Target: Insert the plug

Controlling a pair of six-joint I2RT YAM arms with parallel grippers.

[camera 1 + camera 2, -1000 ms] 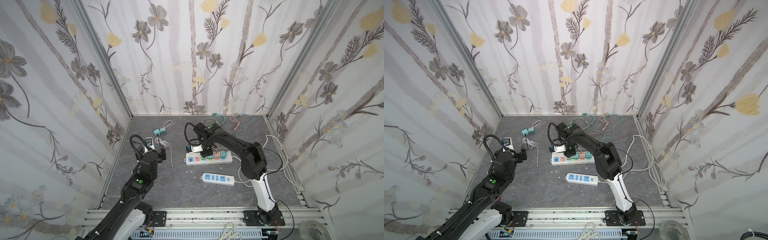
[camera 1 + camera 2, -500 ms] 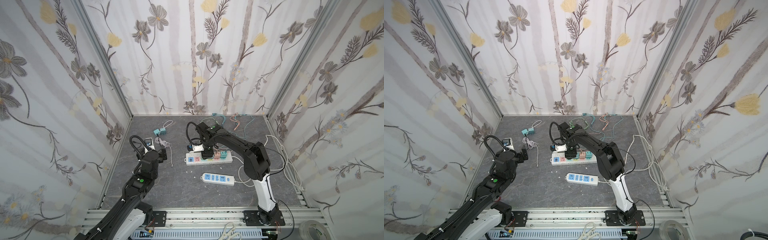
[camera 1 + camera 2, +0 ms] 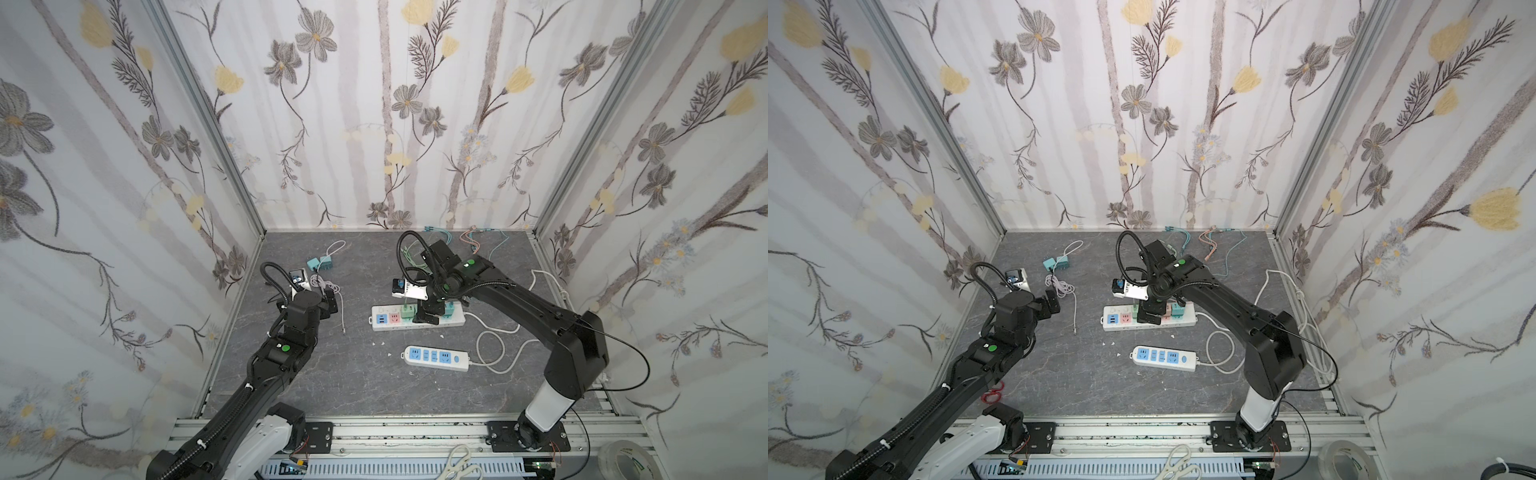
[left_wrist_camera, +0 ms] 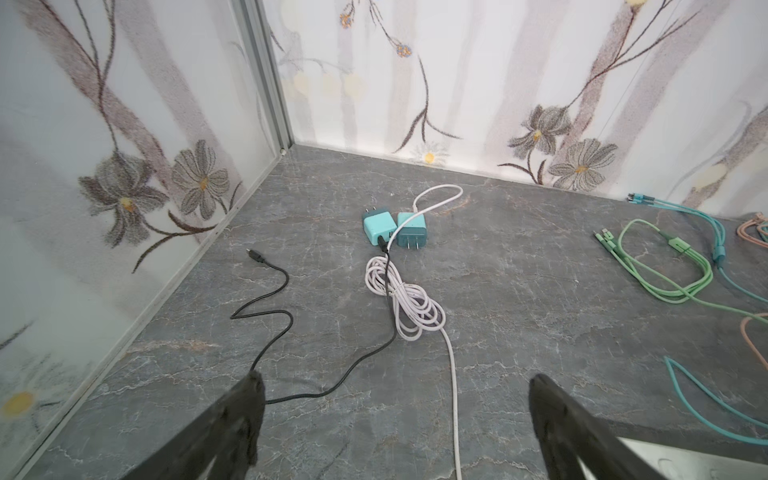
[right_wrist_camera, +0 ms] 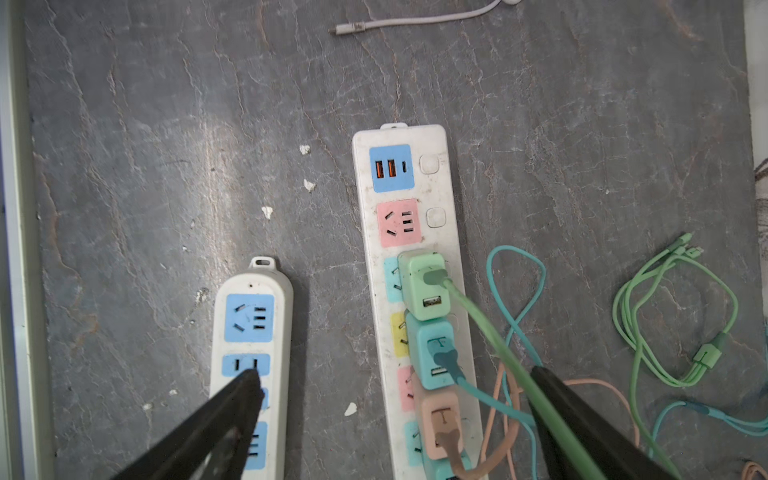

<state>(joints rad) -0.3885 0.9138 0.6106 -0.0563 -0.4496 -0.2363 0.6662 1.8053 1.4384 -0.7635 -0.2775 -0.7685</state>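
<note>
Since a second ago the right hand (image 5: 395, 372) has let go. Its fingers, which were drawn in at the green plug (image 5: 424, 286), now stand wide apart above the long white strip (image 5: 399, 133) and hold nothing. The arm has also shifted a little.

The green plug stands on the strip in the block next after the pink socket, counting from the USB end. A teal plug (image 5: 432, 353) and a peach plug (image 5: 440, 419) follow it in the same row. I cannot tell whether its pins are fully home. Its green lead passes in front of one finger in the right wrist view.

In both top views the long strip lies mid-counter (image 3: 353, 374). The short strip (image 3: 436, 357) with blue sockets lies at 5 o'clock from it, near but apart.

The left hand (image 4: 395, 378) hovers at 9 o'clock from the long strip, well apart from it. Its fingers are spread and empty.

At 12 o'clock from the left hand lie two spare teal chargers (image 4: 378, 226), touching side by side. A coiled white cable (image 4: 407, 303) and a loose black cable (image 4: 270, 299) lie between the chargers and that hand.
</note>
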